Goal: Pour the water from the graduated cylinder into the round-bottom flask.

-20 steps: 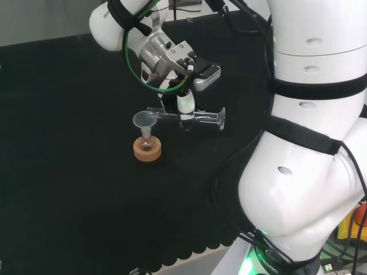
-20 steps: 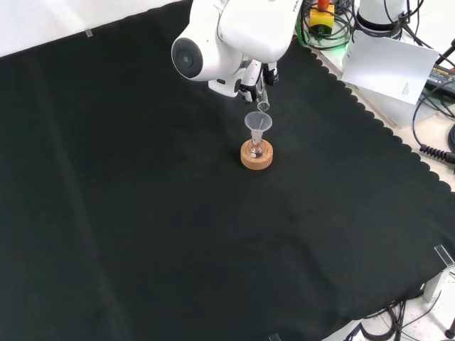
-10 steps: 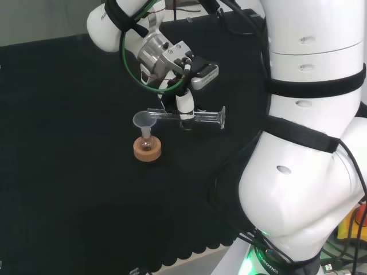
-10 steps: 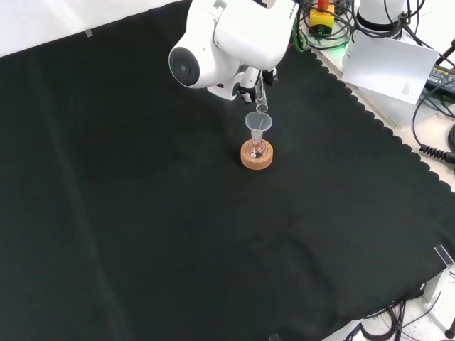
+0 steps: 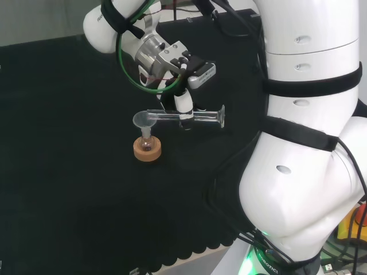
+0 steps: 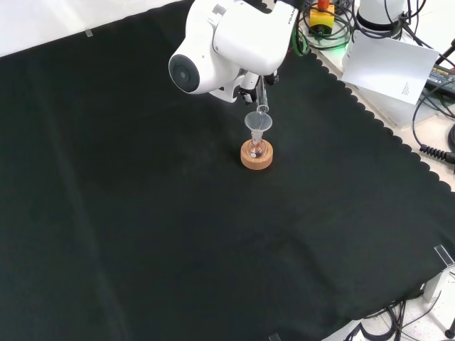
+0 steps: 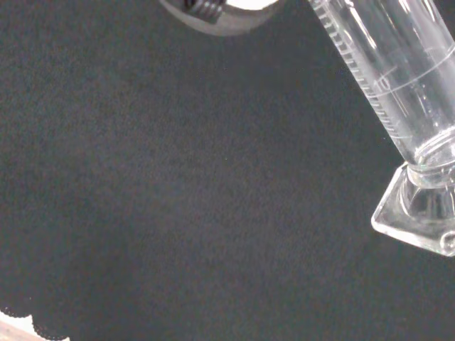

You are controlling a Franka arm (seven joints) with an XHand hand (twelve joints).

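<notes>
In the head view a clear graduated cylinder (image 5: pixel 186 116) lies about level in the air, its mouth over a clear funnel (image 5: pixel 143 120) and its foot pointing right. The hand (image 5: pixel 183 102) is curled round the cylinder's middle from above. The funnel sits in a small round-bottom flask (image 5: pixel 147 141) on a cork ring (image 5: pixel 147 150). In the front view the cylinder's mouth (image 6: pixel 262 108) hangs just above the funnel (image 6: pixel 259 122), with the flask (image 6: pixel 257 148) on its cork ring (image 6: pixel 257 156) below. The wrist view shows the cylinder's marked wall (image 7: pixel 398 64) and its foot.
The arm's big white links (image 5: pixel 309 132) fill the head view's right side, and a white link with a round grey cap (image 6: pixel 213 53) stands before the hand in the front view. The cloth's scalloped edge (image 6: pixel 370 114) runs along the right, with cables and paper beyond.
The arm's upper link has shifted slightly left in both views. The cylinder stays tipped level over the funnel, with little other change.
</notes>
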